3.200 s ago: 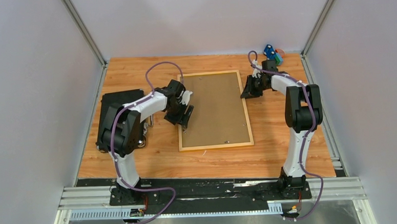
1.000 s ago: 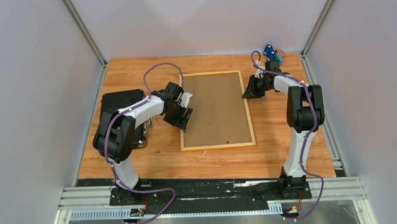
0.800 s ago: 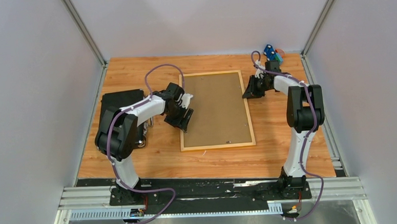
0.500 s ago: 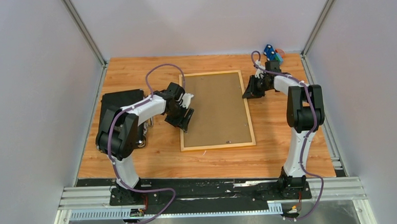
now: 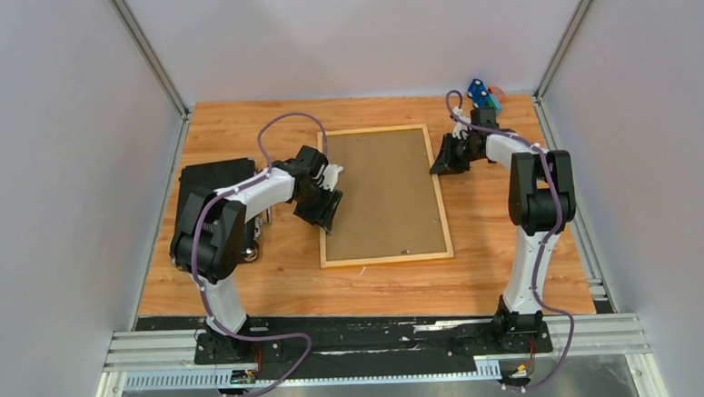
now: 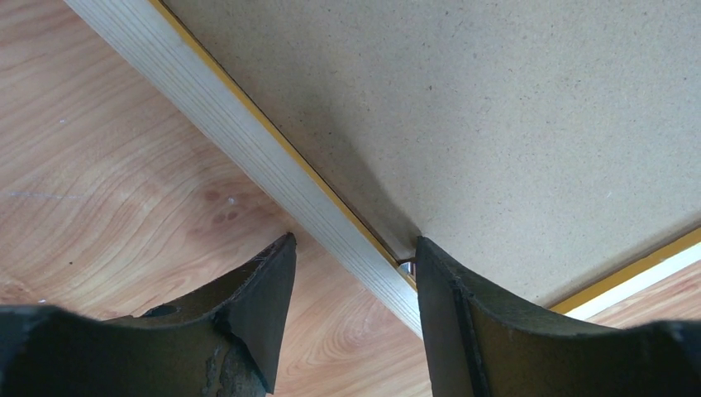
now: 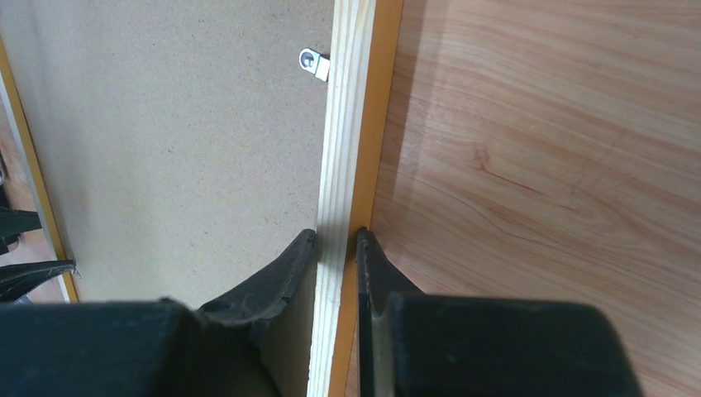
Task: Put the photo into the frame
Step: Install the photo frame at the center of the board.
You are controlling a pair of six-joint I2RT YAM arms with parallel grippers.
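Frame-fitting cell: the frame (image 5: 385, 259) lies flat and back-up mid-bench (image 5: 498, 273), its far rail close to the far edge. Bare wood stays open along the near edge and toward the right edge. The left jaws stand apart astride the left rail, one finger on the bench side and the other over the backing board (image 5: 384, 188); whether they press the rail cannot be told. The right jaws are pinched tight on the right rail about a third of the way down from its far corner. The rails are pale wood with orange-tan sides, and a small metal tab (image 7: 312, 63) sits on the speckled brown board. A black case (image 5: 203, 174) lies by the left edge, and small blue items (image 5: 481, 92) sit at the far right corner. Grey walls enclose the orange-grained bench.
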